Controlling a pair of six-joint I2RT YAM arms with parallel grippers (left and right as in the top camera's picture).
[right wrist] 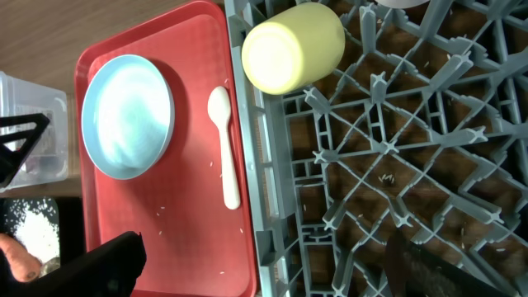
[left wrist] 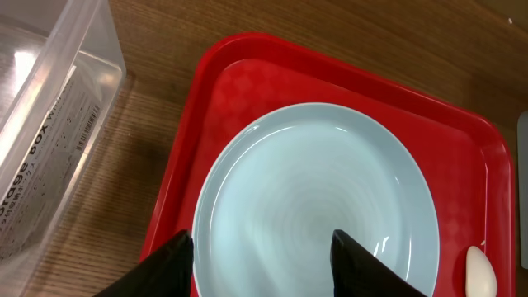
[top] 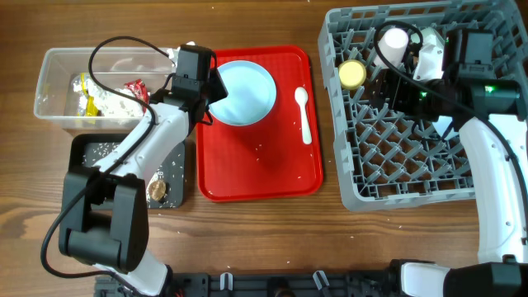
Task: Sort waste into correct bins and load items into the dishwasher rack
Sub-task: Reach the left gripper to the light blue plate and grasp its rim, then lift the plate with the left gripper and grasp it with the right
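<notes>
Fingers [left wrist: 169, 268] of the left gripper [left wrist: 262, 239] stand apart astride the left rim of the light blue round bowl [top: 242, 92]. One is outside the rim over the flat red plastic tray [top: 260, 169] and the other is over the bowl's hollow, so the jaws are open and clamp nothing. The bowl sits at the far left end of the tray. The white plastic spoon [top: 304, 115] lies on the tray to its right, apart from it, with a few white grains scattered around.

On the wooden worktop [top: 264, 247] left of the tray, the clear plastic rectangular tub [top: 49, 82] holds the crumpled red and yellow wrappers [top: 91, 95] and some white tissue. Just in front of it, the shallow black tub [top: 82, 148] holds white rice-like grains [top: 103, 148] and a small brown lump [top: 157, 190].

Right of the tray is the large square grey plastic rack [top: 396, 148] with its grid of pegs. The small yellow cup [right wrist: 293, 45] stands in the far left corner. The right gripper [right wrist: 264, 247] hangs over the rack's left side — jaws spread wide, nothing between them.
</notes>
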